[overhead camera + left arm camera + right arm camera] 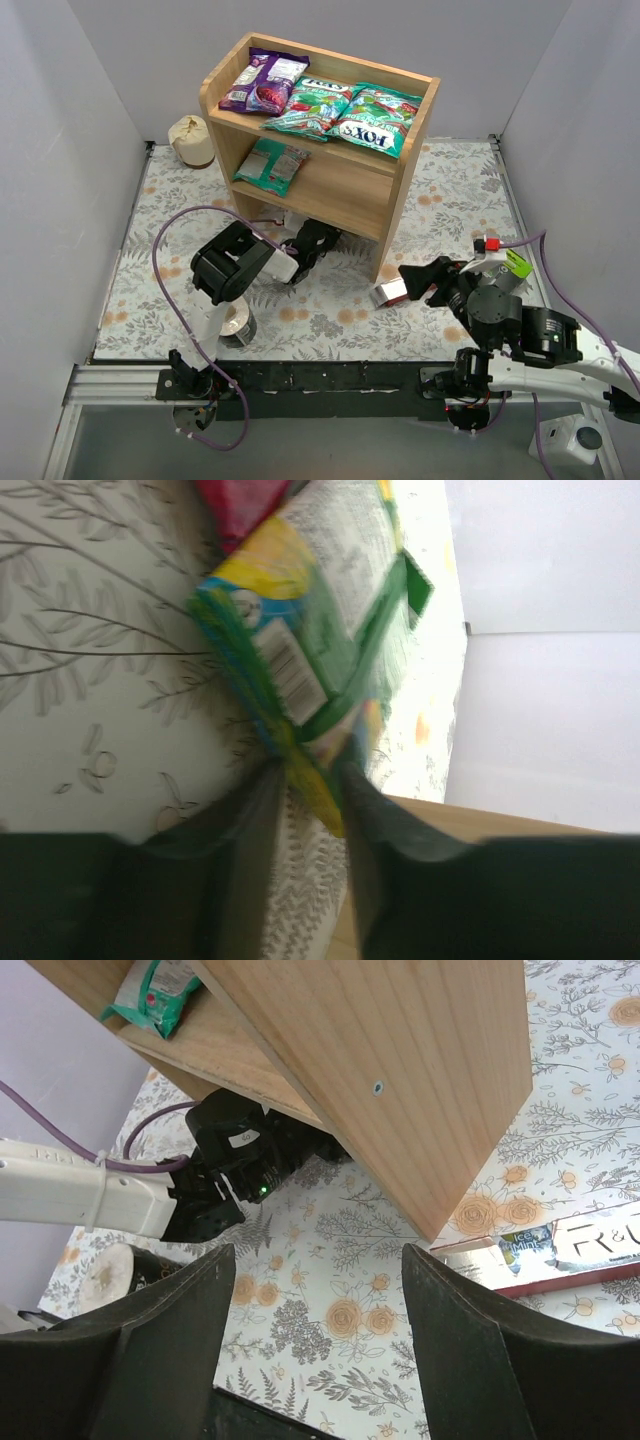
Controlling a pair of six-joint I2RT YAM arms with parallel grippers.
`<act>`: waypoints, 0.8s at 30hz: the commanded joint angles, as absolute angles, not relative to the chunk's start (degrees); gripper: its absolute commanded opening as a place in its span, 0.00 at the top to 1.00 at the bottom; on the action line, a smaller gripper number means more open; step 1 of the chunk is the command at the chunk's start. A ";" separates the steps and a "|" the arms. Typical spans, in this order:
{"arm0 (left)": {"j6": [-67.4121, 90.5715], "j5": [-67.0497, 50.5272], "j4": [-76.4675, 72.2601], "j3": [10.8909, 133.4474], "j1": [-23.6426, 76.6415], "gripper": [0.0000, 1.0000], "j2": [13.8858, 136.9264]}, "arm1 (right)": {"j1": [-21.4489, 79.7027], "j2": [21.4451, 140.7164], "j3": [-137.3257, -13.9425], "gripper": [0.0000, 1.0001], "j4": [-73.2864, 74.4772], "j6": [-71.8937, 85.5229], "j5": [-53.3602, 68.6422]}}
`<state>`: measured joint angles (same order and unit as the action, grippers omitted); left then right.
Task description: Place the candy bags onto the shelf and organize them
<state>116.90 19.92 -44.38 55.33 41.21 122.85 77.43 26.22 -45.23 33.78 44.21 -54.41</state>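
The wooden shelf (405, 190) stands at the back. Its top tier holds a purple candy bag (263, 80) and two green FOX'S bags (318, 105) (378, 120). Its lower tier holds another green bag (270, 163), which also shows in the right wrist view (160, 995). My left gripper (320, 240) reaches under the shelf's front. In the left wrist view it (312, 775) is shut on the edge of a green-and-yellow candy bag (310, 630) lying on the cloth. A magenta bag (240, 505) lies just beyond. My right gripper (412, 276) (318, 1255) is open and empty beside the shelf's right panel (400, 1070).
A slim red-and-white box (390, 292) (560, 1250) lies on the floral cloth by my right gripper. A grey tape roll (238, 325) sits near the left arm's base. A round beige object (190, 140) stands left of the shelf. White walls close in on three sides.
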 commanded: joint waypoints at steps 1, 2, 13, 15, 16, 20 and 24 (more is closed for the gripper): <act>175.69 24.34 -29.01 54.93 41.66 0.75 126.04 | 77.70 23.21 -46.85 0.26 34.45 45.79 -56.87; 175.35 24.35 -28.83 54.93 41.66 0.84 126.04 | 77.70 22.86 -46.32 0.27 34.19 45.70 -56.87; 169.38 26.89 -29.80 48.26 41.84 1.00 119.02 | 77.70 25.66 -47.02 0.27 34.37 45.88 -55.81; 164.99 26.63 -26.91 46.94 41.92 1.00 114.98 | 77.70 26.36 -46.85 0.27 34.01 45.88 -55.72; 163.32 26.72 -25.76 46.59 42.01 1.00 113.66 | 77.70 26.72 -46.85 0.27 33.93 45.88 -55.64; 154.09 25.75 -18.31 43.34 42.01 1.00 104.70 | 77.70 27.68 -47.11 0.27 33.84 46.32 -55.02; 148.54 22.51 -4.59 42.02 42.10 1.00 94.52 | 77.70 28.30 -46.58 0.27 31.73 45.62 -55.20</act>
